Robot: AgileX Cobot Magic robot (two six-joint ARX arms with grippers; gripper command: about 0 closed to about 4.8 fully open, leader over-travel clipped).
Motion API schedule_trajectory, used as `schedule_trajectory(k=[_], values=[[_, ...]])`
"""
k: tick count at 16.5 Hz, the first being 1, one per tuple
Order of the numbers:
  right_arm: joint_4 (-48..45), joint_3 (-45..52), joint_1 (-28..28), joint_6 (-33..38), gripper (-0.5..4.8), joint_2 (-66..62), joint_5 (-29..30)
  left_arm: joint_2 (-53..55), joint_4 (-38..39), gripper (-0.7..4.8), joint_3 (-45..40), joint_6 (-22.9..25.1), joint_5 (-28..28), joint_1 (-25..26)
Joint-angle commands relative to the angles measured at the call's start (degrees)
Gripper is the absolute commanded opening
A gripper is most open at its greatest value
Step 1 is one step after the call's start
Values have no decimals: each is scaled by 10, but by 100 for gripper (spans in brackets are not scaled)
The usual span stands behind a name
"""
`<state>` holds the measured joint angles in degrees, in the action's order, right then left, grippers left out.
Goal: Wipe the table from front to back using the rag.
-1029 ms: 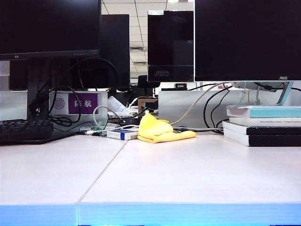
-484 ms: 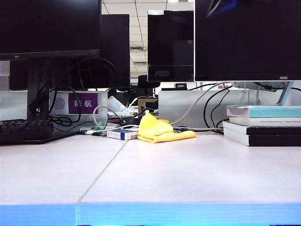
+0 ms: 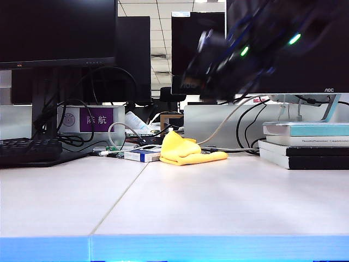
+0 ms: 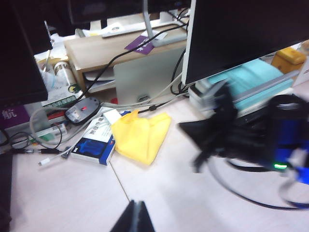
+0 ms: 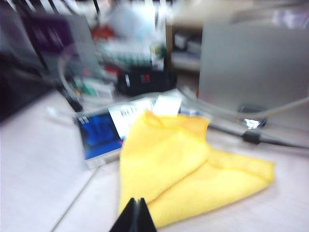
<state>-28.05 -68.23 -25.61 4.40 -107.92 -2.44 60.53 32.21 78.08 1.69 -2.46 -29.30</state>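
Observation:
The yellow rag (image 3: 188, 152) lies crumpled at the back of the pale table (image 3: 218, 202), next to the seam. The right arm (image 3: 245, 54) hangs blurred in the air above and to the right of the rag. In the right wrist view my right gripper (image 5: 137, 200) is shut and empty, its tips just over the near edge of the rag (image 5: 183, 169). My left gripper (image 4: 136, 205) is shut and empty above bare table (image 4: 72, 193), well short of the rag (image 4: 142, 135). The left wrist view also catches the blurred right arm (image 4: 241, 130) beside the rag.
A white-and-blue box (image 3: 142, 156) lies just left of the rag. Behind it are cables, a grey stand (image 3: 218, 125) and dark monitors (image 3: 283, 49). A keyboard (image 3: 30, 150) sits at the back left, a stack of books (image 3: 305, 144) at the back right.
The right arm has swung into the exterior view from the upper right, and now hangs blurred above the rag. The rag and the box have not moved.

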Motion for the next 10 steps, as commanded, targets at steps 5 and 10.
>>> schedule_trajectory(k=[5,10], values=[[64,-255,0,-5,189,-215,-7,-2,-12,-5,4,-2,-23,0],[169,-405,18,-4,190,-334,-19,-2,-12,-5,4,-2,-42,0]])
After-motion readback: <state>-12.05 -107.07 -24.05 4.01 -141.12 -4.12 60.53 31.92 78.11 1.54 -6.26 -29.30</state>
